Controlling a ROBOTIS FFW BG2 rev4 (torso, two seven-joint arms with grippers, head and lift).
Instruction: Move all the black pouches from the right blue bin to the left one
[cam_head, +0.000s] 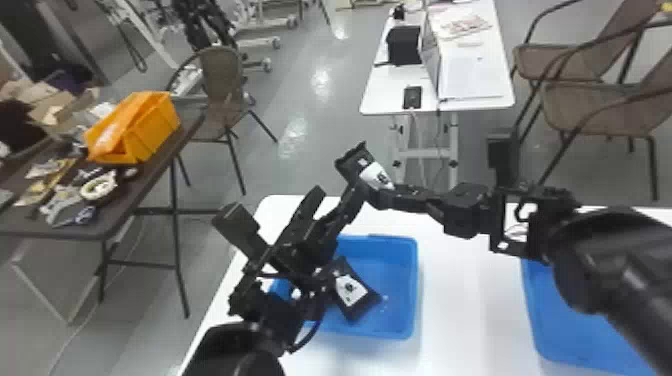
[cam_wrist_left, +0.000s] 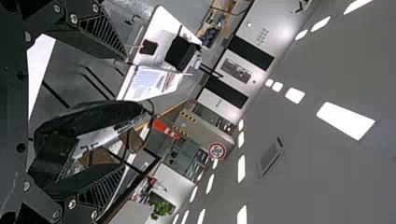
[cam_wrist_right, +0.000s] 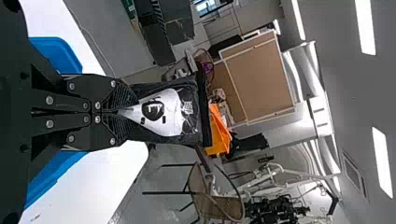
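In the head view my right gripper (cam_head: 376, 194) is above the left blue bin (cam_head: 416, 280), shut on a black pouch (cam_head: 356, 162) with a white label. The right wrist view has the right gripper (cam_wrist_right: 125, 112) clamped on one end of that pouch (cam_wrist_right: 189, 123). My left gripper (cam_head: 331, 202) stands open just left of it; in the left wrist view the left gripper (cam_wrist_left: 122, 112) has its fingers spread on either side of the held pouch (cam_wrist_left: 93, 117). Another black pouch (cam_head: 367, 302) lies in the left bin, partly behind the left arm. The right blue bin (cam_head: 565, 320) is partly covered by the right arm.
Both bins stand on a white table (cam_head: 462, 300), with bare tabletop between them. A dark side table (cam_head: 112, 220) at the left carries an orange bin (cam_head: 150, 132) and clutter. Farther back are another white table (cam_head: 380, 100) and chairs.
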